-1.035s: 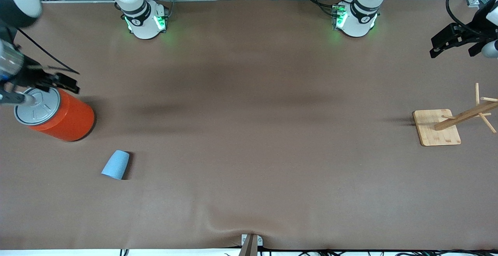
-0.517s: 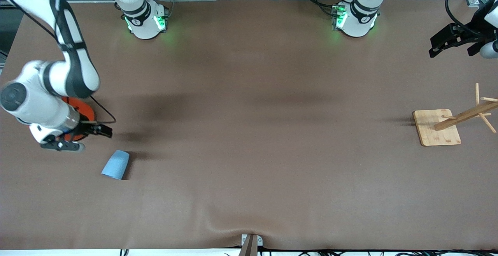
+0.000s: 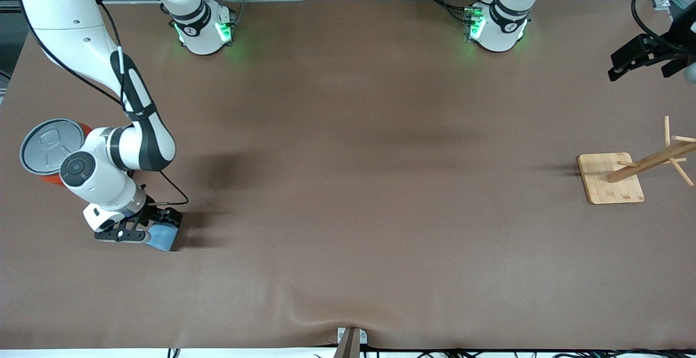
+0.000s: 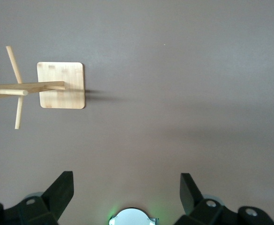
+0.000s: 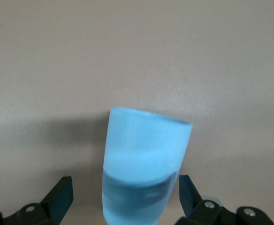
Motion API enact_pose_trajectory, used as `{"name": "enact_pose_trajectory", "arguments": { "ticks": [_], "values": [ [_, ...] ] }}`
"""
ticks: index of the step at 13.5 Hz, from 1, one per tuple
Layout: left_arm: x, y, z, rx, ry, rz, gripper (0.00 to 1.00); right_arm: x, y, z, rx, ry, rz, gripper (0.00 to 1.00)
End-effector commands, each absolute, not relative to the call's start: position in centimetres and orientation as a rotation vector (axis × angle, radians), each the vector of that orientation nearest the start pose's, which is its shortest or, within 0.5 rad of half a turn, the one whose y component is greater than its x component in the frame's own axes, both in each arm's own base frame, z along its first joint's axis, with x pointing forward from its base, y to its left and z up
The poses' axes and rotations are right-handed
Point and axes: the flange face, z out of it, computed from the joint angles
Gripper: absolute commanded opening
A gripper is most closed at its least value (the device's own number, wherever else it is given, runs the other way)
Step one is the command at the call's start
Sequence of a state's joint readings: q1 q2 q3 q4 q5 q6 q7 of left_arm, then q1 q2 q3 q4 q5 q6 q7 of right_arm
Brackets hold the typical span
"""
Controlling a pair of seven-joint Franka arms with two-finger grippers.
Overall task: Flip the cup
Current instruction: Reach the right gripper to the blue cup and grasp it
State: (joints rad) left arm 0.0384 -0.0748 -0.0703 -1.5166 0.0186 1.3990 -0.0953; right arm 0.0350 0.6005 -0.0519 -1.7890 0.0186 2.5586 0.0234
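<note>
The light blue-grey cup lies on its side on the brown table, near the right arm's end and nearer to the front camera than the orange can. My right gripper is low over it and open, with one finger on each side of the cup and a gap on both sides. In the right wrist view the cup fills only part of the space between the open fingers of my right gripper. My left gripper waits in the air over the left arm's end of the table, open and empty, as the left wrist view shows.
The orange can with a grey lid stands beside my right arm's wrist, farther from the front camera than the cup. A wooden peg rack on a square base stands at the left arm's end; it also shows in the left wrist view.
My right arm swung from over the orange can down to the cup, and its open fingers now straddle it. The cup has not moved. My left gripper shifted slightly.
</note>
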Motion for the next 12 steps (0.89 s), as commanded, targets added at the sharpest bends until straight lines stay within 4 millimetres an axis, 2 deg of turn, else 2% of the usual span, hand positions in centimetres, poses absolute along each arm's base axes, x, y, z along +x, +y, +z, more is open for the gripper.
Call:
{"name": "enact_pose_trajectory", "arguments": {
  "ticks": [1, 2, 12],
  "values": [
    [50.7, -1.1, 68.1, -3.113, -0.099, 0.068, 1.0, 69.6, 0.1, 22.7, -3.146, 0.053, -0.287, 1.0],
    [50.8, -1.3, 67.7, -3.115, -0.093, 0.08, 1.0, 69.4, 0.3, 22.1, -3.148, 0.045, -0.268, 1.0],
    [50.5, -3.1, 66.2, -3.182, -0.053, 0.191, 1.0, 69.1, -1.1, 21.8, -3.151, 0.077, -0.254, 1.0]
  ]
}}
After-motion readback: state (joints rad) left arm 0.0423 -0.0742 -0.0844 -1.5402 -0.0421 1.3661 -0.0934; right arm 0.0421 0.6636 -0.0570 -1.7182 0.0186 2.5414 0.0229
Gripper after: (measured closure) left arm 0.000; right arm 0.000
